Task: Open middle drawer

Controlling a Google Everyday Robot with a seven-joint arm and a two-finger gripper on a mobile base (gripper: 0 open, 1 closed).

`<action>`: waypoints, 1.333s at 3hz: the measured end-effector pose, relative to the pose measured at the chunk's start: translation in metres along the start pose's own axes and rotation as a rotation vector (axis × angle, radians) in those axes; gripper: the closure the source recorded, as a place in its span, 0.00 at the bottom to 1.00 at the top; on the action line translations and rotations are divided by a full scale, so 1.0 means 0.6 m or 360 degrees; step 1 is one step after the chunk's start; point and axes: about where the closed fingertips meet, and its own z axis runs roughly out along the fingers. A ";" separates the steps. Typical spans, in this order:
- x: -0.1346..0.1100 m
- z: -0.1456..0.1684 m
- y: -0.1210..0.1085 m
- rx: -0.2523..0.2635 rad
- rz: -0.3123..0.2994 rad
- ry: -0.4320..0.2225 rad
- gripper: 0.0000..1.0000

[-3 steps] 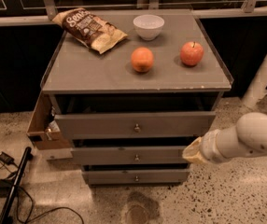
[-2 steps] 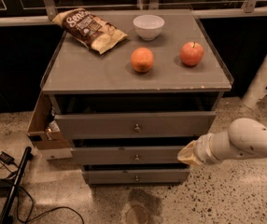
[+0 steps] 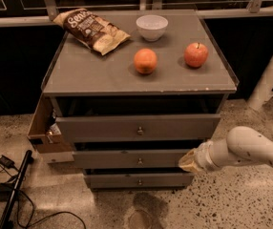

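Observation:
The middle drawer (image 3: 127,159) is the second of three grey drawer fronts in the cabinet, with a small round knob (image 3: 140,161) at its centre. It stands slightly out, less so than the top drawer (image 3: 136,127) above it. The bottom drawer (image 3: 139,180) sits furthest back. My gripper (image 3: 189,161), at the end of the white arm (image 3: 251,149) that comes in from the right, is at the right end of the middle drawer's front, well to the right of the knob.
On the cabinet top (image 3: 89,73) lie a chip bag (image 3: 91,28), a white bowl (image 3: 152,26), an orange (image 3: 145,61) and an apple (image 3: 196,55). A brown box (image 3: 43,130) stands at the cabinet's left side. Cables and a black pole (image 3: 15,190) lie on the floor at left. A white post (image 3: 270,73) stands at right.
My arm has come lower and a little to the left, bringing the gripper closer to the right end of the middle drawer's front. The drawers have not moved.

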 end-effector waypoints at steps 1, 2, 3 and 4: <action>0.000 0.000 0.000 0.0000 0.0000 0.0000 0.58; 0.028 0.022 0.005 -0.0027 0.0006 0.0008 0.35; 0.051 0.045 0.008 -0.0042 0.0012 0.0006 0.11; 0.066 0.062 0.010 -0.0044 0.0013 -0.0010 0.00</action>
